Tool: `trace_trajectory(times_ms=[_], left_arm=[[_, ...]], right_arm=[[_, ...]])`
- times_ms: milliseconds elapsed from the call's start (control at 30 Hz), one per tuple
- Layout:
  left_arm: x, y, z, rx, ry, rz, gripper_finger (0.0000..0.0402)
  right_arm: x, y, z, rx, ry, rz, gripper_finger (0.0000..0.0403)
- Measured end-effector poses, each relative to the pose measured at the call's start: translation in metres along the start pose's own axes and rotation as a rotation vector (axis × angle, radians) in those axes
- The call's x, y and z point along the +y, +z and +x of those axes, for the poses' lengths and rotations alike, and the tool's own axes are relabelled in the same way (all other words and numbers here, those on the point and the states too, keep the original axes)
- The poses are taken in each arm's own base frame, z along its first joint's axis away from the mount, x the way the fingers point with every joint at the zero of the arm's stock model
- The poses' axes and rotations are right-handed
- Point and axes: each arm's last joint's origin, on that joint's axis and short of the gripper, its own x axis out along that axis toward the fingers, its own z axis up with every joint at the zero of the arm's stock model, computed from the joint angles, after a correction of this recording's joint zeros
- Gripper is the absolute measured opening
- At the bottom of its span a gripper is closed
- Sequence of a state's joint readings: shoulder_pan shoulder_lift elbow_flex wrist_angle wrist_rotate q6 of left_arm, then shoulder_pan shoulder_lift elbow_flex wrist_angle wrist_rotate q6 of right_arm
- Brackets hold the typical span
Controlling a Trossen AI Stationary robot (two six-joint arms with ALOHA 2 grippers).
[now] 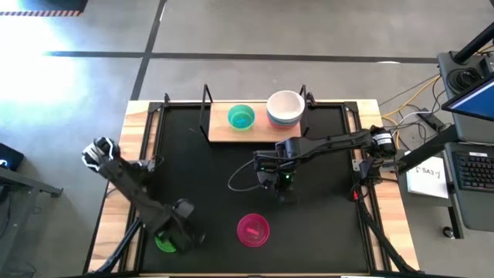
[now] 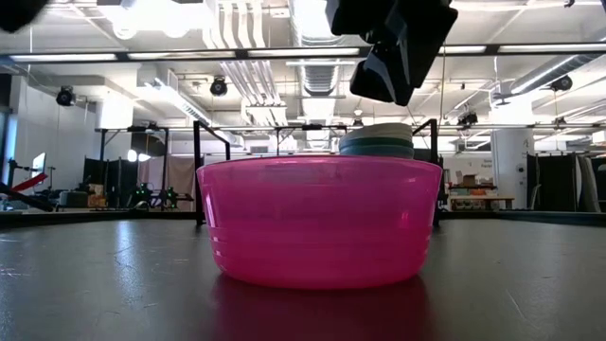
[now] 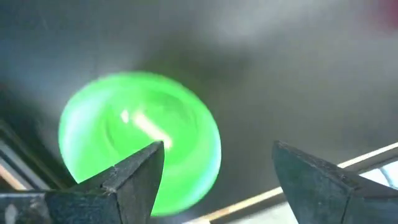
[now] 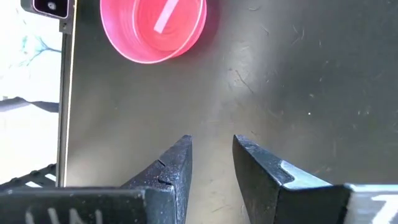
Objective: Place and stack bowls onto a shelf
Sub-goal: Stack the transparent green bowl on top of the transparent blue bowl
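Observation:
The shelf (image 1: pixel 220 133), a wooden board with black uprights, stands at the far middle of the table. A teal bowl (image 1: pixel 241 117) sits on it, and beside that a stack topped by a white bowl (image 1: pixel 285 108). A magenta bowl (image 1: pixel 253 229) (image 4: pixel 153 28) rests on the mat near the front edge. A green bowl (image 3: pixel 140 140) lies at the front left. My left gripper (image 3: pixel 217 168) hangs open above it, pointing down, one finger over its rim. My right gripper (image 4: pixel 211 146) hovers over bare mat between shelf and magenta bowl, its fingers a little apart, nothing between them.
A black mat (image 1: pixel 201 177) covers the table, with wooden margins at the left and right edges. A thin cable loop (image 1: pixel 238 182) hangs beside my right gripper. A keyboard and papers (image 1: pixel 428 174) sit off the table's right edge.

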State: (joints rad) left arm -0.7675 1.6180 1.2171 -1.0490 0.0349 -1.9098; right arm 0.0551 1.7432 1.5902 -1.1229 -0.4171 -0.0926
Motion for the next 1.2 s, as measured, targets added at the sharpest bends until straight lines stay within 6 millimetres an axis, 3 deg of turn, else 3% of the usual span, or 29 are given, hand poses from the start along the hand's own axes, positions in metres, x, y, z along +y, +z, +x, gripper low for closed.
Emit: trace_trajectory(times_ms=[167, 500, 633, 867, 1200], left_arm=[[-0.007, -0.022, 0.025, 0.051, 0.028, -0.064, 0.028], [-0.015, -0.023, 0.061, 0.025, 0.124, 0.046, 0.0263], [-0.017, -0.019, 0.064, 0.026, 0.131, 0.099, 0.0201], [-0.022, -0.008, 0.064, 0.032, 0.119, 0.183, 0.0021], [-0.03, 0.017, 0.057, 0.043, 0.093, 0.33, 0.0001]], right_arm=[[0.0, 0.0, 0.0, 0.002, -0.001, 0.005, 0.0105], [0.0, -0.003, 0.0, 0.026, 0.001, 0.019, 0.0105], [0.0, -0.003, 0.0, 0.026, 0.0, 0.017, 0.0105], [-0.001, -0.004, 0.0, 0.04, -0.032, 0.02, 0.0105], [-0.003, -0.013, -0.003, 0.126, -0.053, 0.003, 0.0105]])
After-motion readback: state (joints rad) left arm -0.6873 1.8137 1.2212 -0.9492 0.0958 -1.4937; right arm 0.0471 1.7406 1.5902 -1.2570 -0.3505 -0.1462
